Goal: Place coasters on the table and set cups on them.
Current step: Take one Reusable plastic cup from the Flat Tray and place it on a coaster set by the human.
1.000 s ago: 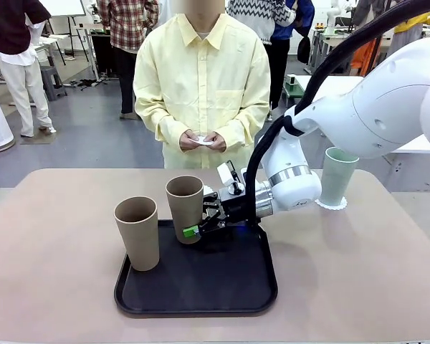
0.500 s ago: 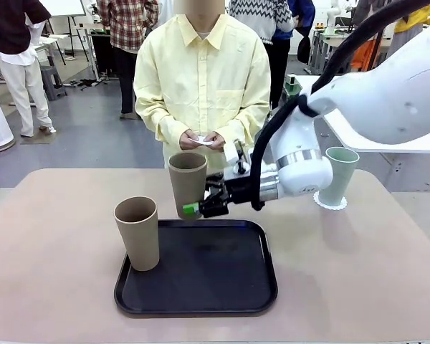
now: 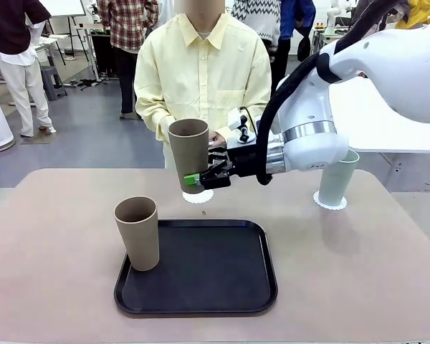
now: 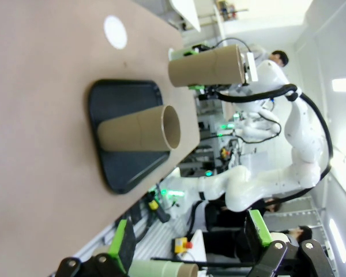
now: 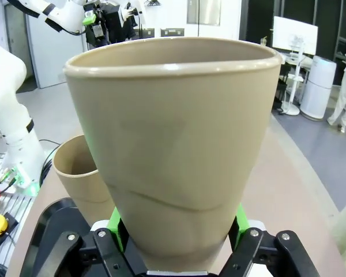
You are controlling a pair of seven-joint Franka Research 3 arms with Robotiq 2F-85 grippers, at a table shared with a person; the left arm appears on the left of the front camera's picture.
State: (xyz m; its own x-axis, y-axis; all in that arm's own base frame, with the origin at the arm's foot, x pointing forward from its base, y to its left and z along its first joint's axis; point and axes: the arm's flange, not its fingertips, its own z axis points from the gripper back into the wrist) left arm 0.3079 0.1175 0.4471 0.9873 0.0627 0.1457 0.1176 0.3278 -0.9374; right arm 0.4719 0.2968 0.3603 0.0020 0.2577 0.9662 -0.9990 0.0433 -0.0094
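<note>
Across the table [image 3: 57, 236], seen from the front, we find the right hand [image 3: 201, 178] reaching in from the right. Its green pads are clamped on the lower part of a tan cup [image 3: 188, 147], which it holds upright in the air. Just under the cup's base in the picture lies a bare coaster [image 3: 198, 196], beyond the far edge of the black tray [image 3: 215, 276]. A second tan cup [image 3: 137, 233] stands at the tray's left end, well apart from that hand. The mint cup [image 3: 340, 183] stands on a second coaster [image 3: 330, 203] at the right, behind the arm. A person [image 3: 201, 79] in a yellow shirt stands at the far side.

From the left wrist, we see the left hand [image 4: 189, 242] with its fingers spread wide and nothing between them. Farther off, the tan cup [image 4: 207, 65] hangs clear of the table, the second tan cup [image 4: 138, 130] is on the tray [image 4: 112, 95], and the bare coaster [image 4: 115, 32] lies beyond.

From the right wrist, the tan cup [image 5: 173, 133] sits squarely between the right hand's pads, one pressed to each side near its base. The second tan cup [image 5: 75, 167] stands at lower left on the tray [image 5: 40, 225].
</note>
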